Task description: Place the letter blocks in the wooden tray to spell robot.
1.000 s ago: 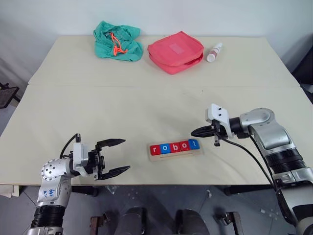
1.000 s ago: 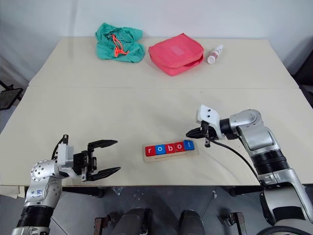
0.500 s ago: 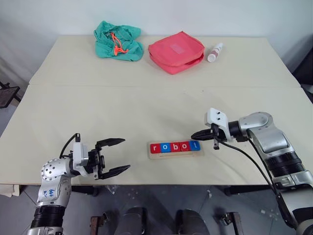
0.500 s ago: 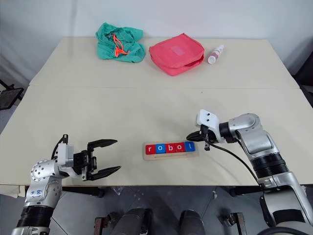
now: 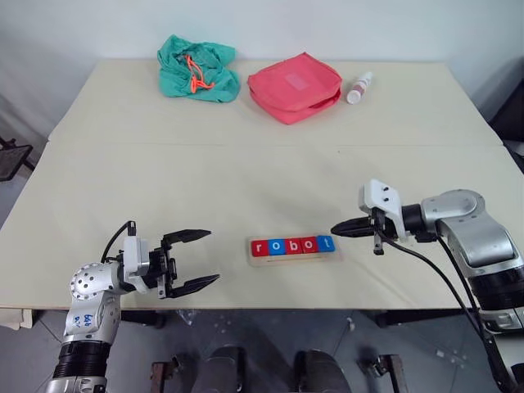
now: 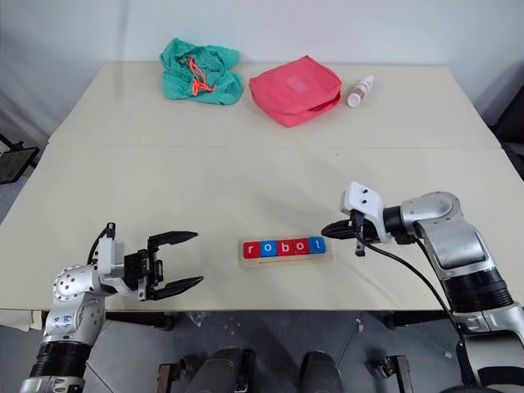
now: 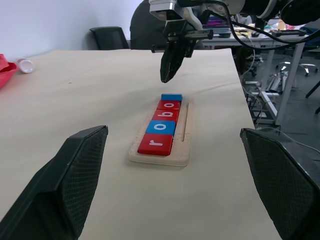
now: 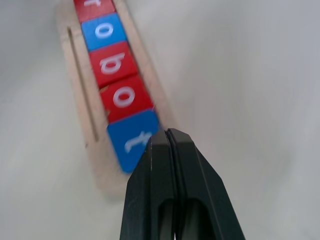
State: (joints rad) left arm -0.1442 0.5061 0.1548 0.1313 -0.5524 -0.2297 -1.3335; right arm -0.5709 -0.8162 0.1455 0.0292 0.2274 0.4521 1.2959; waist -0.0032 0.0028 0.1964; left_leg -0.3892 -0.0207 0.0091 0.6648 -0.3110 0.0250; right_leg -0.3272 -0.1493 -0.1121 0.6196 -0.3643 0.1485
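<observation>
Letter blocks [image 5: 292, 246] spell robot; right hand [image 8: 168, 134] pinched together, left hand [image 5: 199, 260] apart.

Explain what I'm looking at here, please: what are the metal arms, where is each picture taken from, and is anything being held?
This is a two-armed humanoid robot at a table. Two pictures come from cameras in its head, looking down over its arms; the other two come from a camera on each wrist.

Near the front edge lies the wooden tray with five letter blocks in a row, reading "robot". At the far side sit a green cloth bag, a red pouch and a small bottle.

The left tool is open and empty, off to the tray's left. The right tool is shut on nothing, hovering just past the blue "t" end of the tray. Nothing is held.
</observation>
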